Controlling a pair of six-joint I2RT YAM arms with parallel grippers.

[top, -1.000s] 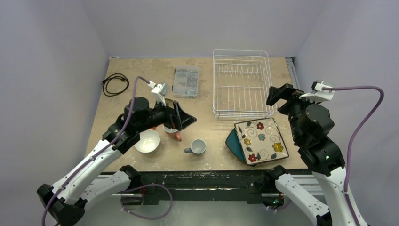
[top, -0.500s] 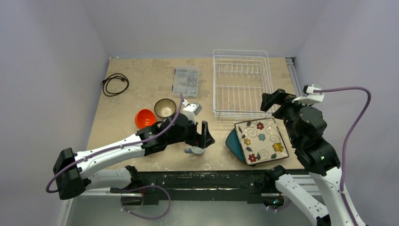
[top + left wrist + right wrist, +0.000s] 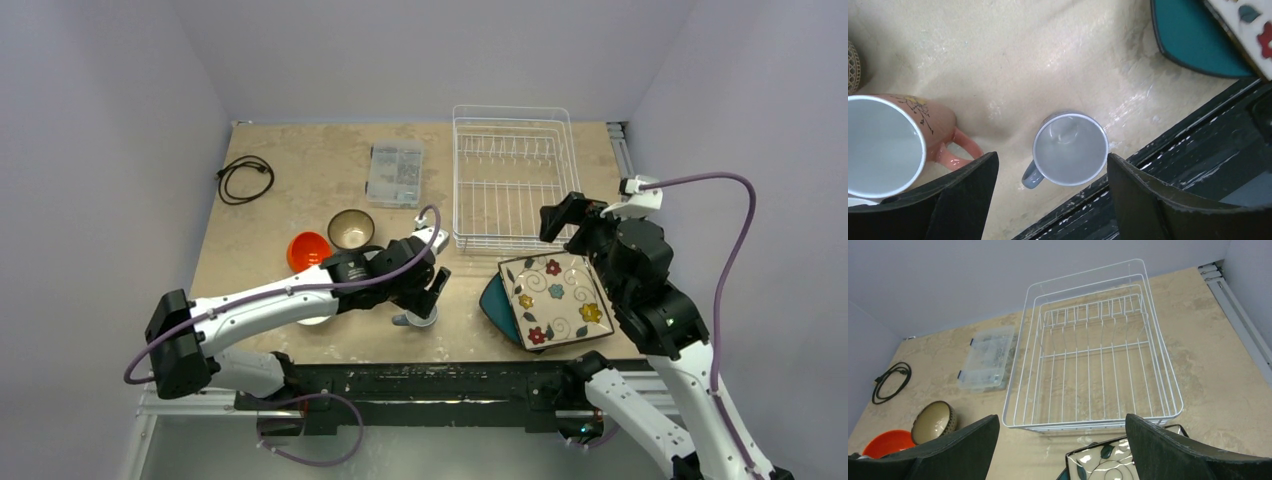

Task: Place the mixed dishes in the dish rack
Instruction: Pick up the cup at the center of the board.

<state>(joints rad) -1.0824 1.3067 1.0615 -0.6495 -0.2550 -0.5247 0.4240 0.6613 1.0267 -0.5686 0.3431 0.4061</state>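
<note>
The left tool (image 3: 432,285) hangs over the grey-blue mug (image 3: 1070,149) at the near edge of the desk (image 3: 300,160). Its jaws are spread wide, one on each side of the mug, with a clear gap to the rim only on the left. From the wrist view it is hard to say whether the fingertips (image 3: 990,162) are down at rim level or just above it. The mug stands upright with its mouth up, and its handle points toward the left finger.

Just beside it, to the left, the salmon-pink mug (image 3: 943,125) stands upright, with its handle toward the grey-blue one. The two are not touching. Further back sit the orange bowl (image 3: 308,250) and the brown bowl (image 3: 351,229), close together.

To the right of the mug, the square cream floral plate (image 3: 555,295) rests on top of the square dark teal plate (image 3: 493,300), whose left edge pokes out.

The right tool (image 3: 562,214) is open wide and holds nothing. It hovers over the near right corner of the dish rack (image 3: 512,108), which stands at the back of the desk with nothing in it. A clear plastic box (image 3: 396,175) lies left of the rack, and a coiled black cable (image 3: 245,178) lies well off to the far left.
</note>
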